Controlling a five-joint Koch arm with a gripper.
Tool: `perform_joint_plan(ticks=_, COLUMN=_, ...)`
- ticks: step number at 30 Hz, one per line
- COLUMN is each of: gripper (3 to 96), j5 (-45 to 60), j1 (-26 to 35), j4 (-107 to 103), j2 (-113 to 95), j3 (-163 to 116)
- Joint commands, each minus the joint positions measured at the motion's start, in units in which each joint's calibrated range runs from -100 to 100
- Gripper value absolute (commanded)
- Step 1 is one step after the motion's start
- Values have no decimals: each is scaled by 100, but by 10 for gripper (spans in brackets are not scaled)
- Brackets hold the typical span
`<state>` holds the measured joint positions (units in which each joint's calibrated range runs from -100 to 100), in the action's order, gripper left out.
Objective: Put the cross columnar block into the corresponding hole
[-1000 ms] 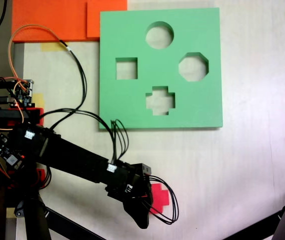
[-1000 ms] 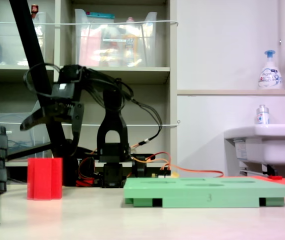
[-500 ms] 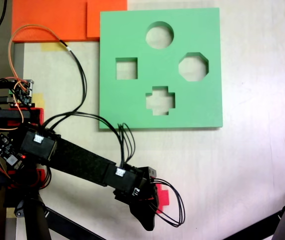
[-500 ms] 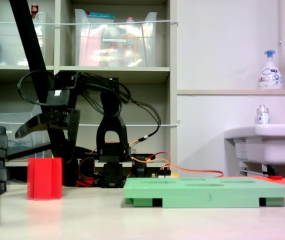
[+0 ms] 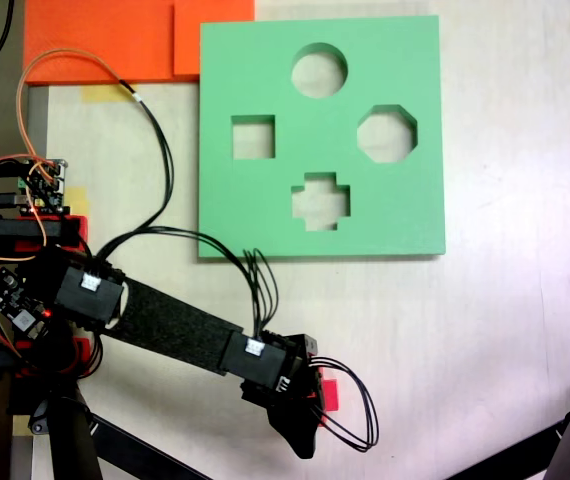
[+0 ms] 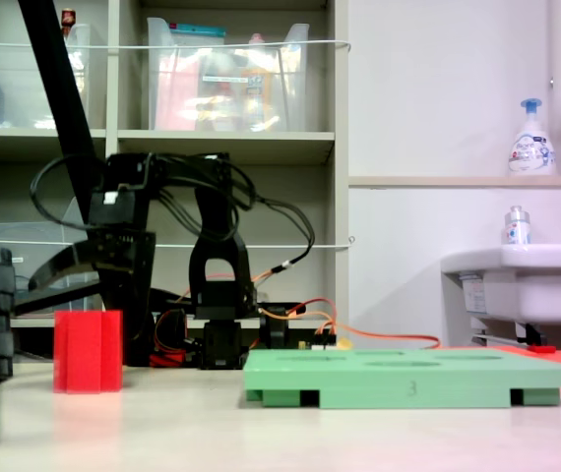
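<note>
The cross columnar block, bright red, stands upright on the table at the second exterior view's left. In the first exterior view only a red sliver of the block shows beside the black gripper head. My gripper is open just above the block, with one curved jaw out to the left and the other finger down along the block's right side. From above, the gripper covers most of the block. The corresponding hole, plus-shaped, is in the lower middle of the green board, well away from the gripper.
The board also has a square cut-out, a round one and an octagonal one. Orange foam sheets lie at the top left. Cables and a circuit board crowd the arm's base. A tripod leg crosses the bottom right.
The gripper has come down and moved out over the red block, hiding more of it from above. Its jaws stayed open. The block and board have not moved.
</note>
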<state>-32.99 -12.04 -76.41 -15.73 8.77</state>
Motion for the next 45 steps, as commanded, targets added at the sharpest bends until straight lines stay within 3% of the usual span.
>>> perform_joint_plan(ticks=1, gripper=823, j5=44, j1=10, j4=270, j2=65, j3=280)
perform_joint_plan(ticks=35, gripper=813, j5=54, j1=15, j4=953, j2=260, j3=-757)
perform_joint_plan(ticks=45, gripper=472, j5=54, j1=-24, j4=972, j2=93, j3=-857)
